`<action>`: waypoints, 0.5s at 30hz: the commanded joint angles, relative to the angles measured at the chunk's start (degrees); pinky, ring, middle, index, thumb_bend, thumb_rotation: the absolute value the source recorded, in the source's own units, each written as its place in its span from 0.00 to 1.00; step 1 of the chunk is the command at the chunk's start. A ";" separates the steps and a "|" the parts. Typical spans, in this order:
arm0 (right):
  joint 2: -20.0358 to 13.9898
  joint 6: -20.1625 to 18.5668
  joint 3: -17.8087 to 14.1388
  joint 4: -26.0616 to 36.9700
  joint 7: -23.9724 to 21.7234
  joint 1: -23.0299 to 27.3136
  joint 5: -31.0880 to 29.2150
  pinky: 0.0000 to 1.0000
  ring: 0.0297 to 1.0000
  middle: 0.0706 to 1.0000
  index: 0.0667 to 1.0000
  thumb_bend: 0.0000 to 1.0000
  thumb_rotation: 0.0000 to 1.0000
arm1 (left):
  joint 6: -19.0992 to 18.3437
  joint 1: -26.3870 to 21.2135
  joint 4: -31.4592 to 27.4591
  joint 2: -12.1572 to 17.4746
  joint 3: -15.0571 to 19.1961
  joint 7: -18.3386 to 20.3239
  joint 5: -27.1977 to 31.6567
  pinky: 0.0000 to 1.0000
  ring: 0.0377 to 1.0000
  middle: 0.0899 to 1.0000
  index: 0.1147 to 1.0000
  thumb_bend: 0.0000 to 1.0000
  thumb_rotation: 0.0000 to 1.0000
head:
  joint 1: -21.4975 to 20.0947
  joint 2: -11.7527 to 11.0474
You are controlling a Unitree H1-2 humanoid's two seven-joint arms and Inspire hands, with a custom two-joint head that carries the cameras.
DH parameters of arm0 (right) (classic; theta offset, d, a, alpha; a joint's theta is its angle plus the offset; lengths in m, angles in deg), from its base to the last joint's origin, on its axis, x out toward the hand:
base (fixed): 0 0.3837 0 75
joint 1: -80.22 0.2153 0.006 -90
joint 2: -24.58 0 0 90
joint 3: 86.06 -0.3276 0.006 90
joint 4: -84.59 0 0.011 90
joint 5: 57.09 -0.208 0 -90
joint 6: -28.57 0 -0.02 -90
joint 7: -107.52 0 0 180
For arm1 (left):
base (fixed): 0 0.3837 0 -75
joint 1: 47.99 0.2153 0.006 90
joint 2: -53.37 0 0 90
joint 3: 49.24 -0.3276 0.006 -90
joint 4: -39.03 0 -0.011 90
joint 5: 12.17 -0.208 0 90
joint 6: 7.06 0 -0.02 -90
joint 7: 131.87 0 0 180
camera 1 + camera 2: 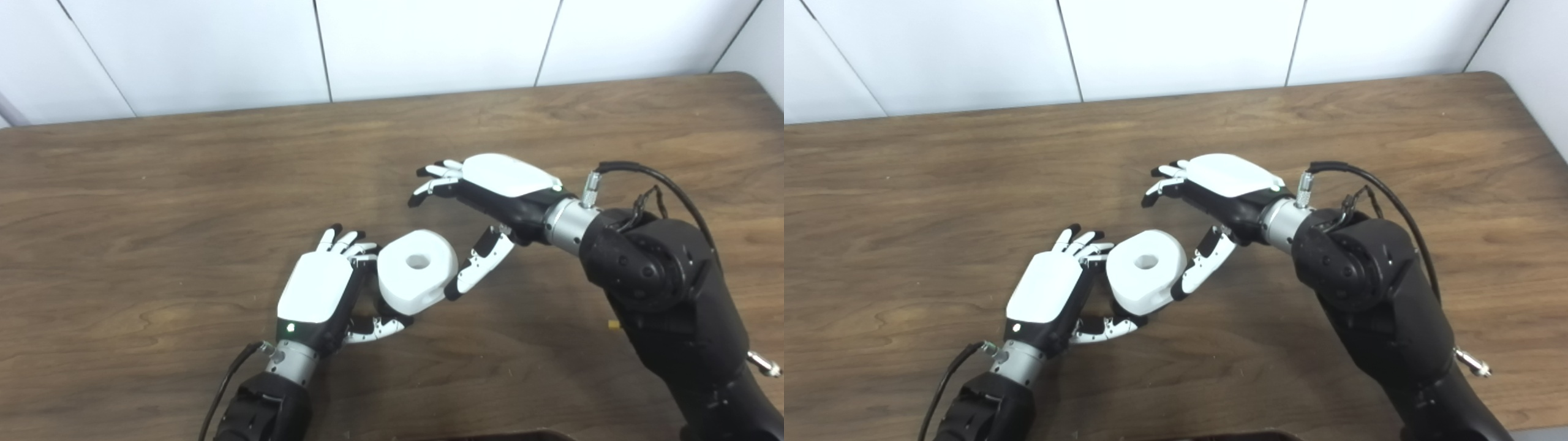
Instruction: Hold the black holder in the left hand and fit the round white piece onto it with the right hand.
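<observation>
One round white piece (417,270), with a single hole in its top face, is seen just below the centre of the frame, above the brown wooden worktop (153,184). It is held by the left hand (324,288), which comes in from the lower left: its fingers (343,240) are laid against the piece's left side and its thumb is curled under the piece's lower edge. Some black is glimpsed under the piece, but whether that is the black holder cannot be told. The right hand (490,196), entering from the lower right, is spread wide and holds nothing; its thumb tip is touching or just beside the piece's right side, while its fingers (435,177) are raised apart above it. Two hands and one white piece are counted.
</observation>
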 commanded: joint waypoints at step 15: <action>0.39 0.57 -1.66 0.94 1.79 1.82 0.83 1.00 1.00 0.96 0.81 1.00 0.34 | -2.04 -1.24 -2.98 0.42 2.50 5.53 1.85 1.00 0.92 0.80 0.55 0.97 0.19 | 0.78 -0.56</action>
